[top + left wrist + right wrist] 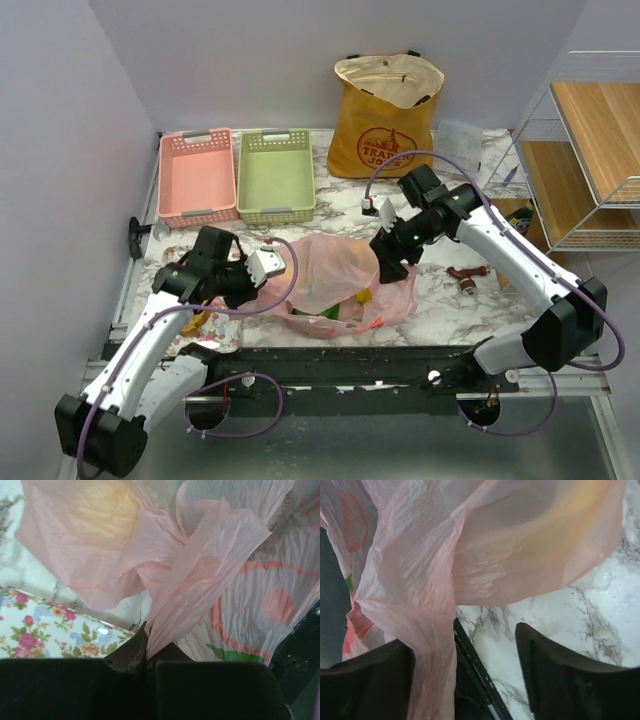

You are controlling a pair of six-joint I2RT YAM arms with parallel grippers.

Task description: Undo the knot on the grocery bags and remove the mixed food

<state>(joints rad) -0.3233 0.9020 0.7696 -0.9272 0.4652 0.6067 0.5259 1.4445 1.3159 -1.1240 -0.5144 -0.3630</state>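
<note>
Two grippers are set at opposite sides of the pink plastic bag [335,272], which is slumped mid-bench [450,305], with green and yellow food [345,305] glimpsed through its film. The left gripper [146,652] is pressed together on a twisted strand of the bag; the strand's long axis runs up and to the right from the fingertips into loose film. The right gripper [485,652] is spread, a fold of film hanging beside one finger, unclamped. No knot is in view. The Trader Joe's tote [385,120] is stood at the rear, well apart.
</note>
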